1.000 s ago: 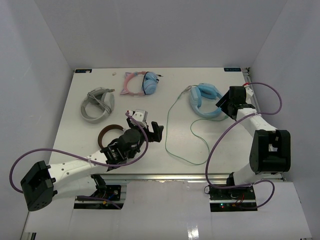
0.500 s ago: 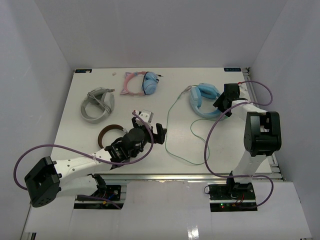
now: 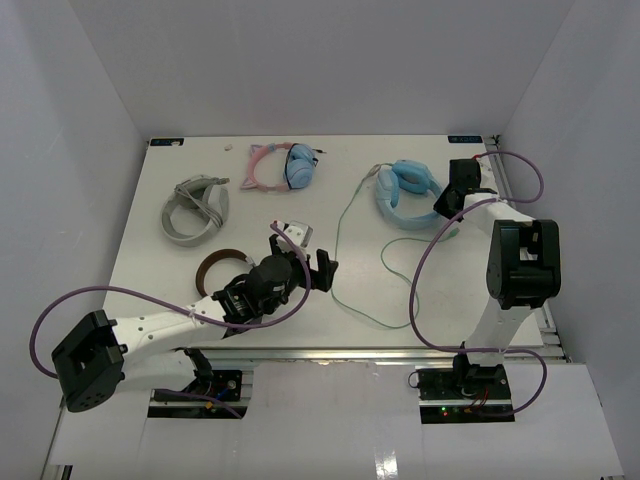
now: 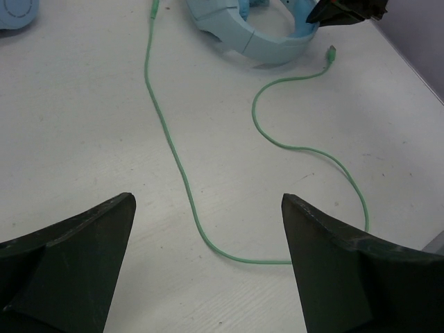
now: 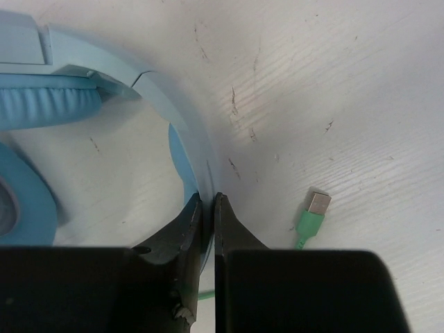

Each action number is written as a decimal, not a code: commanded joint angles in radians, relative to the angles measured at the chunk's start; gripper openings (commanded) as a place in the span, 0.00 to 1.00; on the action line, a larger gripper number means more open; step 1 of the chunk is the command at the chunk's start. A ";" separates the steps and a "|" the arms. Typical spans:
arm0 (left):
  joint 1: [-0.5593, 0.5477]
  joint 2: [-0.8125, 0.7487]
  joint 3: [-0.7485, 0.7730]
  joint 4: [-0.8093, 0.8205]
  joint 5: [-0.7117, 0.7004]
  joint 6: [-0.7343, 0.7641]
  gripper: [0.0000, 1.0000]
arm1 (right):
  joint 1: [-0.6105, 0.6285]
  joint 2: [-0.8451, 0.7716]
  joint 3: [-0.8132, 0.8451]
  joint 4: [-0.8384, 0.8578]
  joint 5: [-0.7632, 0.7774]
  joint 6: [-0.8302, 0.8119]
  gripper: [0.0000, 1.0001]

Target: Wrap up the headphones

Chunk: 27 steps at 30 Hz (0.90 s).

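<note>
Left gripper point(image 4: 207, 201), nearest the table's point(image 3: 260, 210) near edge and about midway along it, hangs with its jaws spread wide and nothing between them. Directly below it, a thin pale green cable point(image 4: 170, 149) lies slack in a long loop on the bare tabletop. The cable runs away toward the far right part of the table, where the light blue headphones point(image 3: 405, 195) lie. Its green plug point(image 5: 312, 215) lies loose just beside the headband.

At that spot the right gripper point(image 5: 207, 198) has its jaws pinched narrow on the thin edge of the headband.

Farther off, near the far edge, sits a pink cat-ear pair point(image 3: 270, 165). A grey pair point(image 3: 195, 208) lies toward the left edge.

Likely risks: the pinch covers only a slim strip of smooth plastic, so the headphones could twist or slip out if lifted. The cable lies flat, so the open jaws could close on nothing. Its loose end could trail and tangle.
</note>
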 commanded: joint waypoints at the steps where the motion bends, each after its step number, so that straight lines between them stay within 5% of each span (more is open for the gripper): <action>1: -0.003 0.002 0.038 0.060 0.148 0.035 0.97 | 0.004 -0.015 0.029 0.014 -0.042 -0.022 0.08; 5: -0.003 0.038 0.081 0.061 0.339 0.053 0.97 | 0.024 -0.060 -0.009 0.014 -0.080 -0.019 0.08; 11: -0.006 0.156 0.232 0.003 0.435 0.167 0.89 | 0.093 -0.184 -0.086 0.013 -0.113 -0.031 0.08; 19: -0.006 0.396 0.674 -0.452 0.444 0.380 0.75 | 0.169 -0.361 -0.188 0.018 -0.246 0.001 0.08; 27: -0.012 0.564 0.856 -0.565 0.436 0.418 0.71 | 0.229 -0.512 -0.309 0.090 -0.339 0.060 0.08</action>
